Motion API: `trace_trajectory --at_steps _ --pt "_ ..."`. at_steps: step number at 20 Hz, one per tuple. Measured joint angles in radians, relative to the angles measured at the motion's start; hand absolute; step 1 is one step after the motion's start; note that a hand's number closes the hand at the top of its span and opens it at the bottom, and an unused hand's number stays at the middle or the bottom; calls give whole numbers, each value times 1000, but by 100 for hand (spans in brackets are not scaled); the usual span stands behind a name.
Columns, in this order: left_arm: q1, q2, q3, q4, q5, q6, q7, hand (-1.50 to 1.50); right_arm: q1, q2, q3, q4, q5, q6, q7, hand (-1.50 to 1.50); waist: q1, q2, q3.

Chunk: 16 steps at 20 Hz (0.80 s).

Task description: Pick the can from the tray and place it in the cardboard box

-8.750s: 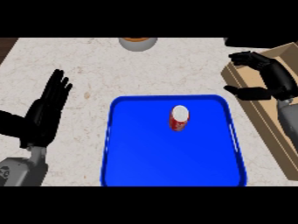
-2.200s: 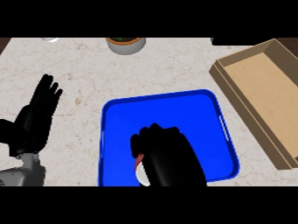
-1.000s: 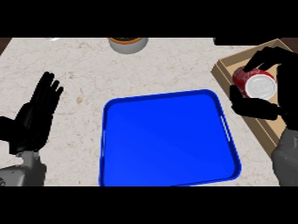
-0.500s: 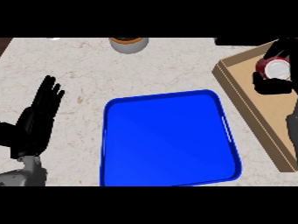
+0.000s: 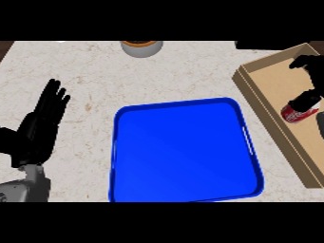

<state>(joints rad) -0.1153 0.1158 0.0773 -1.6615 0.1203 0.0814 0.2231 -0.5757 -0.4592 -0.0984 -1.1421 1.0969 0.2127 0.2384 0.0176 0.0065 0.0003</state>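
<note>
Can (image 5: 301,113) on its side inside cardboard box (image 5: 276,102)

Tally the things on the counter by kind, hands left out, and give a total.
Tray: 1
Cardboard box: 1
Can: 1, lying in the box
Cup: 1, at the far edge, partly cut off
Total: 4

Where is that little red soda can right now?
In the head view, the red soda can lies on its side inside the brown cardboard box at the right, just below the black right hand and right of the blue plastic tray.
</note>
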Motion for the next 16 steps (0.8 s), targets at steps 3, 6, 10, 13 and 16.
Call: trace_trajectory --at_steps 3,6,10,13,16 --pt "0 11 10 -9 13 -12 13 0 -29 8 -45 121 -27 -100 -78 -150 2 0 1" --pt "-6 5 7 -4 6 -4 10 0 -42 15 -94 148 -69 -223 -167 -150 0 1 1" --pt "-7 -2 6 10 3 -1 2 0 -77 44 -172 132 -168 -344 -270 -150 -4 -1 2" --pt "8 -6 6 9 -2 3 -4 0 -91 63 -238 110 -275 -357 -321 -150 -10 -5 1" --pt "6 -9 0 -4 -9 11 4 0 -127 86 -316 117 -395 -334 -325 -150 -11 -6 1"
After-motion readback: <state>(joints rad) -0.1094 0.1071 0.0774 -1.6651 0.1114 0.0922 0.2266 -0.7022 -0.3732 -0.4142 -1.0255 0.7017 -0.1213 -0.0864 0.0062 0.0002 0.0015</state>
